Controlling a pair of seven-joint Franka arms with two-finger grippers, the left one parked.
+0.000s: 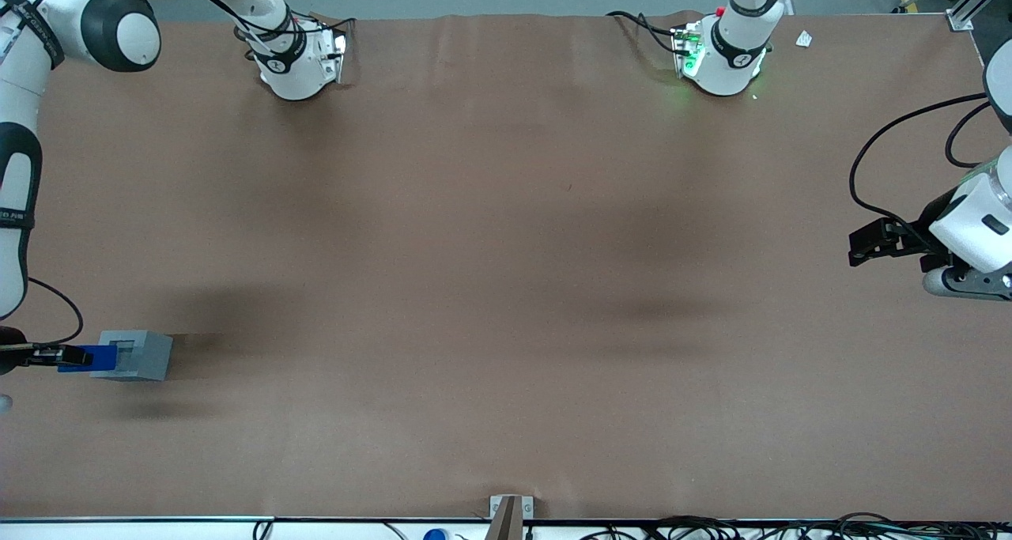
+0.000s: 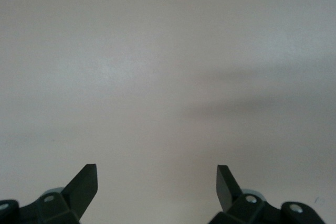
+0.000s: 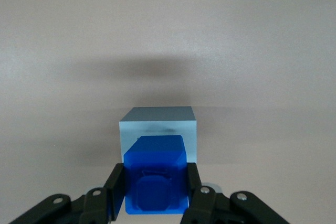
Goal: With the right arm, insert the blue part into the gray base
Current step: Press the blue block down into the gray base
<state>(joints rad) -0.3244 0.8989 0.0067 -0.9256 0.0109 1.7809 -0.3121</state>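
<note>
Blue part (image 3: 155, 174) clamped between the gripper (image 3: 156, 192) fingers, held at the gray base (image 1: 134, 355) toward the working arm's end of the table.

Nub appears short of the recess — hard to confirm. Risk: misalignment jams it on the rim, shoving the loose base across the brown table (image 1: 506, 271).

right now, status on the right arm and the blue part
Gripper shut on blue part, at working arm's end of table. Blue part above gray base, not seated. Nothing in the way.

You have one blue part (image 1: 88, 357), one gray base (image 1: 136, 355), one tool (image 1: 69, 356) holding the part, and one table (image 1: 506, 287).
</note>
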